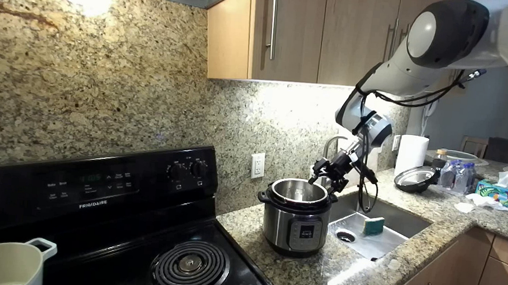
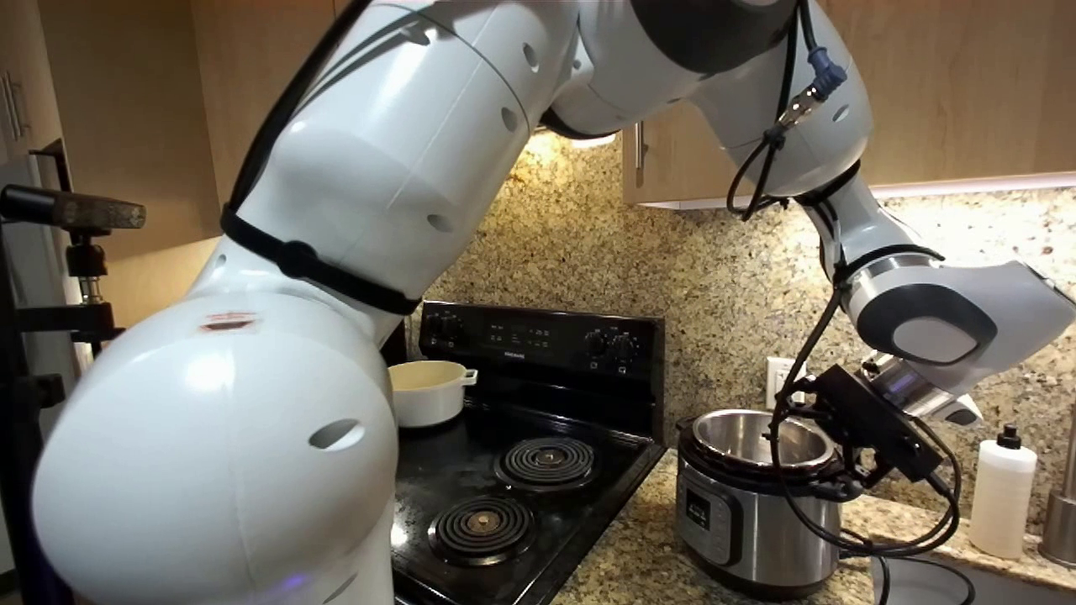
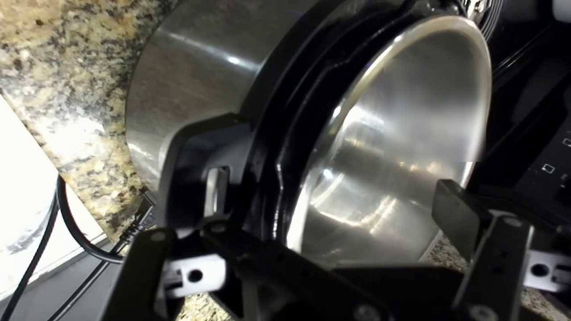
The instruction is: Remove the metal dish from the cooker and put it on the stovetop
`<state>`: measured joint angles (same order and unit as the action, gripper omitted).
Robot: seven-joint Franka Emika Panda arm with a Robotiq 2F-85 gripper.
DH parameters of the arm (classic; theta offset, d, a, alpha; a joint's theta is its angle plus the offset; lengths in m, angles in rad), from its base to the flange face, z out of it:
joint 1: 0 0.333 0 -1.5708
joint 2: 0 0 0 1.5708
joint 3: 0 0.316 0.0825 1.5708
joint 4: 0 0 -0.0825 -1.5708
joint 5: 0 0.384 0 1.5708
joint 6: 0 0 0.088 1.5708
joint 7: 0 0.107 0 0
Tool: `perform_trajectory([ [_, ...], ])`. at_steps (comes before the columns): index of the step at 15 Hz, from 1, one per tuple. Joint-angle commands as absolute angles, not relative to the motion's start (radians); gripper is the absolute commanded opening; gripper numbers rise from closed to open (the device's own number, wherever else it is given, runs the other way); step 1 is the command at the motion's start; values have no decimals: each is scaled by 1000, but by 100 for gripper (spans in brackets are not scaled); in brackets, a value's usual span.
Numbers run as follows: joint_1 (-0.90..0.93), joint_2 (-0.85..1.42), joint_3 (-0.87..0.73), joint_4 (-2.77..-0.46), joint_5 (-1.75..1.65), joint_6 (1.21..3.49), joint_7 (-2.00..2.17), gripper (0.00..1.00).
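The metal dish [image 1: 300, 191] sits inside the cooker [image 1: 275, 221], its shiny rim slightly above the black ring. Its inside also shows in an exterior view [image 2: 740, 433] and in the wrist view [image 3: 379, 214]. The cooker stands upright on the granite counter, beside the stovetop [image 2: 572, 512]. My gripper [image 1: 323, 188] is tilted at the sink-side edge of the cooker. In the wrist view my gripper [image 3: 334, 203] is open, with its fingers wide apart. One finger is by the cooker's side handle, the other over the dish's opening. Nothing is held between them.
A cream-white pot [image 1: 4, 261] stands on the stovetop, beside bare coil burners [image 2: 551, 462]. The sink [image 1: 381, 252] with a green sponge [image 1: 373, 225] lies on the cooker's far side. A white bottle [image 2: 1002, 496] stands behind. Loose cables hang from my wrist. Wall cabinets [image 1: 290, 32] are above.
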<state>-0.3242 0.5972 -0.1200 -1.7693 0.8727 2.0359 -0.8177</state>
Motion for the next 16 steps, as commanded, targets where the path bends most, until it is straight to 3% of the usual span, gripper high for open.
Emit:
perform_trajectory([
  [1, -355, 569, -95, -1796, 885, 2021, -847, 100],
  [16, -349, 527, -77, -1794, 829, 1922, -1008, 100],
])
